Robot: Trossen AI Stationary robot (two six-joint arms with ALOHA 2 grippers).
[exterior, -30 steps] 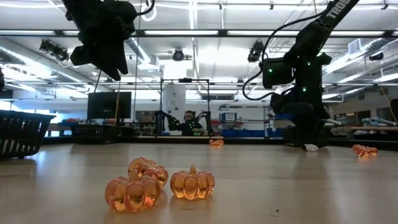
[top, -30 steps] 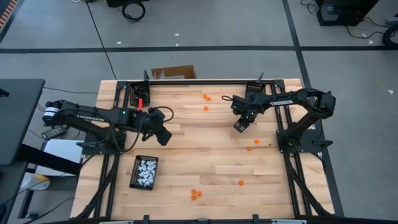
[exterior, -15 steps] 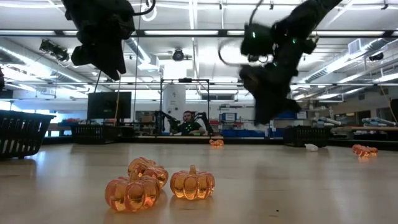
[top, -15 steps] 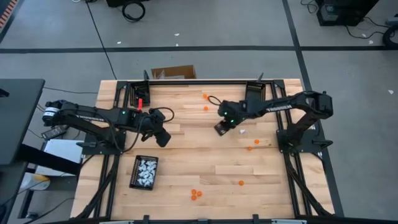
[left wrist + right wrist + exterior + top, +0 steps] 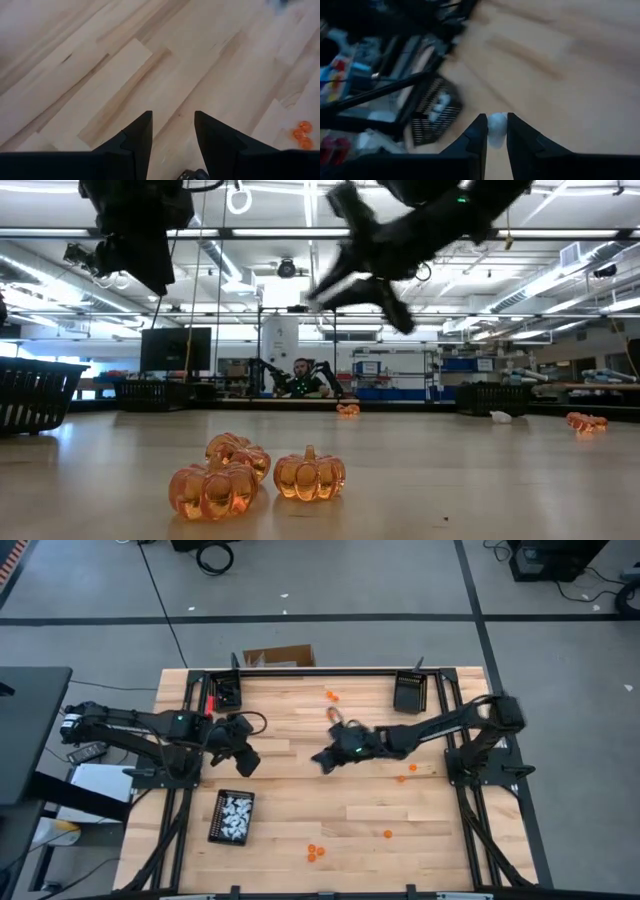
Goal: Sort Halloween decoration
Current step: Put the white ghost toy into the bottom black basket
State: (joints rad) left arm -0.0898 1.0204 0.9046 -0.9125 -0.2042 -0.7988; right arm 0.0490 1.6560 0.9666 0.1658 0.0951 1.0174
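1. A tiny white rounded trinket (image 5: 496, 129) sits pinched between the fingertips of the right gripper (image 5: 496, 131), which is carried above the middle of the light wooden table (image 5: 300, 800). It looks light and hard, probably smooth plastic and liable to slip, so a centred pinch across its widest part seems safest.
2. More white trinkets (image 5: 234, 816) fill a small black rectangular mesh tray (image 5: 217, 829) near the table's front left.
3. Translucent orange pumpkin trinkets lie scattered: a cluster of three (image 5: 255, 475) at the front edge, others (image 5: 331, 697) toward the back, and a few (image 5: 406, 773) on the right.
4. They look glossy and rigid; gripping across the ribbed sides should hold better than gripping by the stem.
5. The left gripper (image 5: 172, 131) hovers over bare wood on the left, jaws partly apart and empty.
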